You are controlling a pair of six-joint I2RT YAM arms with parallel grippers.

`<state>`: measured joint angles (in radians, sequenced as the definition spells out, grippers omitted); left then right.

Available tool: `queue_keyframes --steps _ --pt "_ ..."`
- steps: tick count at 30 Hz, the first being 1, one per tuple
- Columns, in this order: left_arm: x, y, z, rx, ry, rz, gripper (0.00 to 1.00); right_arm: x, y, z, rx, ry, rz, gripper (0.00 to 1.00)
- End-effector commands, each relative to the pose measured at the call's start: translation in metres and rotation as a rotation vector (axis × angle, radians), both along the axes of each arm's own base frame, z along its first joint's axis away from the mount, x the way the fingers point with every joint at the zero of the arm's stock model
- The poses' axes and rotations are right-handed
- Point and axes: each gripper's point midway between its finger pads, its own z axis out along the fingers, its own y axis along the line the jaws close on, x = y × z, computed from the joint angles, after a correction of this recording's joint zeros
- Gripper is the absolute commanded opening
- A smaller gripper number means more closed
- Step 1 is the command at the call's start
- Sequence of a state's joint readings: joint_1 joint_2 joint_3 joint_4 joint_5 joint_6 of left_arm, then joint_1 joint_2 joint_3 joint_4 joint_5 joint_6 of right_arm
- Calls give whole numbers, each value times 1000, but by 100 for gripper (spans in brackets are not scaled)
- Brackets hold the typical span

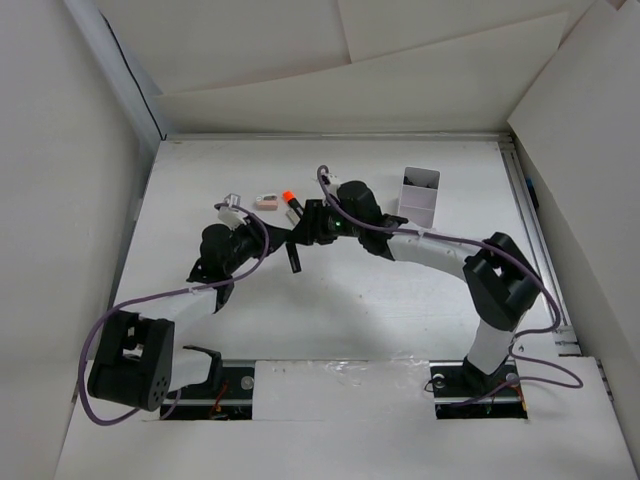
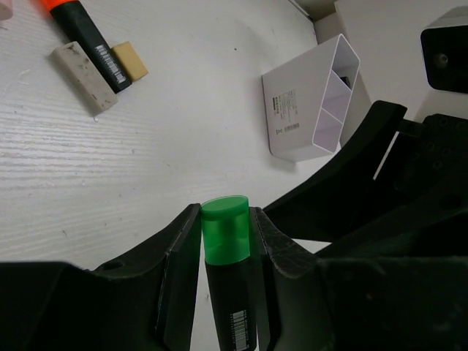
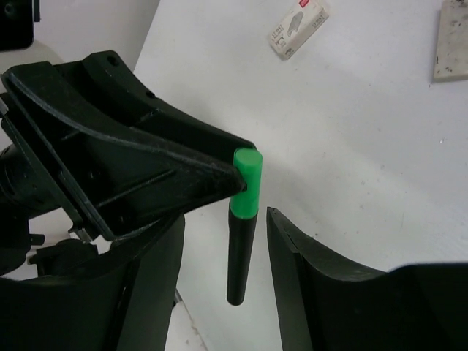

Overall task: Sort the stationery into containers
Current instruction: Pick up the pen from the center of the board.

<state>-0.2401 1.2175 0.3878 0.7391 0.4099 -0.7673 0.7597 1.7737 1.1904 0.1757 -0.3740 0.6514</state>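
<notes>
White bench (image 1: 400, 300), white panel walls (image 1: 60, 150). The left gripper (image 2: 224, 216) clenches a green-capped marker (image 2: 227, 245); the right gripper (image 3: 223, 234) stands released around it.

This is looking like a robotics lab cell, not a home or a shop. Plain white panels (image 1: 60, 150) are walling in a white surface (image 1: 350, 310) on three sides. Two black-and-white robot arms, the left arm (image 1: 130, 365) and the right arm (image 1: 430, 250), are sitting bolted side by side at its near edge, trailing loose purple cables (image 1: 84, 365). Each is ending in a black two-finger claw, the left claw (image 2: 225, 219) and the right claw (image 3: 225, 219). A metal rail (image 1: 527, 210) is running along the surface's right edge.
</notes>
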Motion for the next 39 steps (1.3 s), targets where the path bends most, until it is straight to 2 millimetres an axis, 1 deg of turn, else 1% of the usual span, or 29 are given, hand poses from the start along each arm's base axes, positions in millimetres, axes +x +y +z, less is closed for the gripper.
queue_keyframes --steps 1,2,3,4,5,7,9,10,11,14,15,16,18,19,20,23,24,26,27,29,30,32,33,34,35,36,37,38,39 --pt "-3 -7 9 -23 -52 -55 0 14 11 21 46 -63 -13 54" --pt "-3 -7 9 -23 -52 -55 0 14 11 21 46 -63 -13 50" --pt "-4 -9 12 -34 -57 -62 0 15 12 15 39 -56 -13 49" --pt "-4 -9 12 -34 -57 -62 0 15 12 15 39 -55 -13 48" --pt "-3 -9 10 -34 -55 -62 0 16 13 19 45 -62 -13 48" --pt "-3 -9 10 -34 -55 -62 0 16 13 13 32 -49 -13 45" --pt "-3 -11 11 -44 -54 -73 0 16 13 13 32 -49 -13 42" --pt "-3 -11 11 -44 -54 -73 0 20 10 8 26 -42 -22 42" --pt "-4 -12 13 -48 -64 -82 0 18 11 9 29 -39 -11 42" --pt "-4 -13 6 -45 -42 -91 0 18 14 1 22 -25 1 40" --pt "-4 -13 6 -45 -42 -91 0 18 16 0 28 -15 6 40" --pt "-5 -15 12 -61 -58 -99 0 18 16 0 28 -15 6 40" --pt "-7 -15 8 -60 -49 -99 0 19 17 -4 22 -8 6 40" --pt "-7 -15 8 -60 -49 -99 0 20 16 -5 19 -10 -2 41" --pt "-5 -15 10 -59 -46 -99 0 20 16 -5 19 -10 -2 45" --pt "-4 -15 12 -62 -60 -100 0 20 14 -9 10 -6 -11 49" --pt "-4 -15 13 -62 -60 -100 0 20 14 -4 17 -13 -11 49" --pt "-6 -15 8 -57 -37 -99 0 24 11 -4 17 -13 -20 49" --pt "-6 -15 6 -56 -28 -99 0 23 9 -9 5 -14 -16 47" --pt "-6 -15 6 -56 -28 -99 0 20 9 -3 15 -19 -6 44" --pt "-6 -15 8 -57 -37 -99 0 18 9 -7 12 -10 2 43" --pt "-7 -16 8 -59 -36 -109 0 18 9 -7 12 -10 2 40" --pt "-7 -16 8 -59 -36 -110 0 19 10 -2 19 -18 2 39" --pt "-7 -17 12 -64 -54 -119 0 20 11 -8 12 -10 2 35" --pt "-9 -19 12 -73 -48 -127 0 21 12 -4 18 -17 2 35" --pt "-8 -19 14 -74 -57 -127 0 19 13 -9 15 -5 15 34" --pt "-9 -19 12 -72 -45 -127 0 21 15 -10 15 -5 15 34" --pt "-10 -18 9 -62 -39 -128 0 21 17 -4 26 -11 25 33" --pt "-8 -19 12 -62 -42 -128 0 22 18 -9 20 -5 25 29"
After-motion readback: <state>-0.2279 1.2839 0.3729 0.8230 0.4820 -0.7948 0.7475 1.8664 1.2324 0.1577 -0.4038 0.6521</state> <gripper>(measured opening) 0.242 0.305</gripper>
